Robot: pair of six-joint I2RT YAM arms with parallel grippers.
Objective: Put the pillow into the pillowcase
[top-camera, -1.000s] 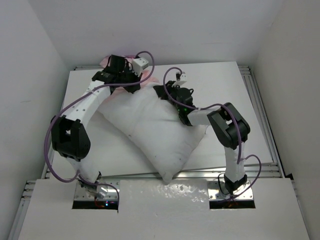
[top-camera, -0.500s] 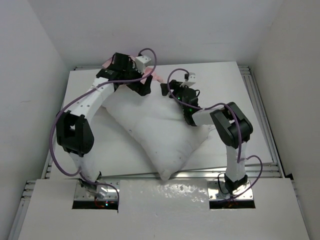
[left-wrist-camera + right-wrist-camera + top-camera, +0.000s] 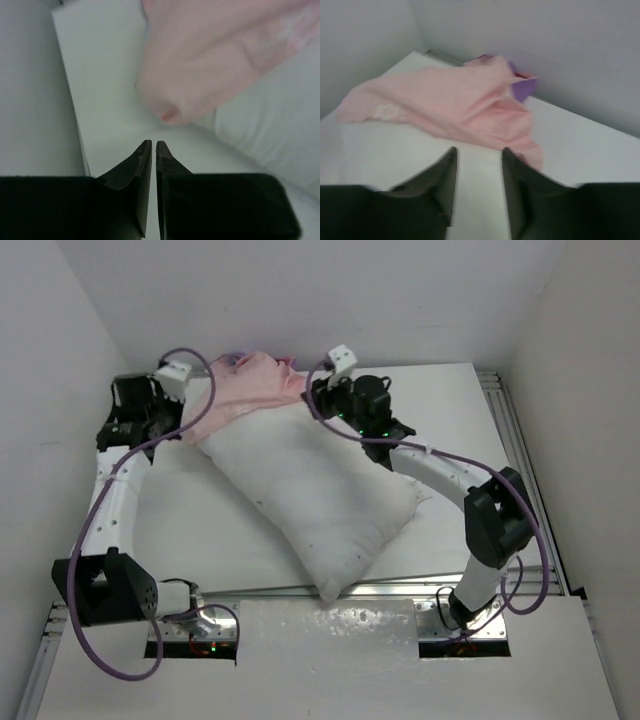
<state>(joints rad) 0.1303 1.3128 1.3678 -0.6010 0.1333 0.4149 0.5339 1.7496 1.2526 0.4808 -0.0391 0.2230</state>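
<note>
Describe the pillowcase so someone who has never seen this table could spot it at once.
Start from the white table and the big white pillow lying diagonally across it. At the pillow's far end, near the back wall, sits the pillowcase, a crumpled heap of thin cloth. It is the only coloured cloth there: pale pink, with a little purple showing.

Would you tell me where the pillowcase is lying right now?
In the top view the pillowcase lies bunched, pink side out, at the far edge of the table, left of centre, draped over the far end of the pillow.
</note>
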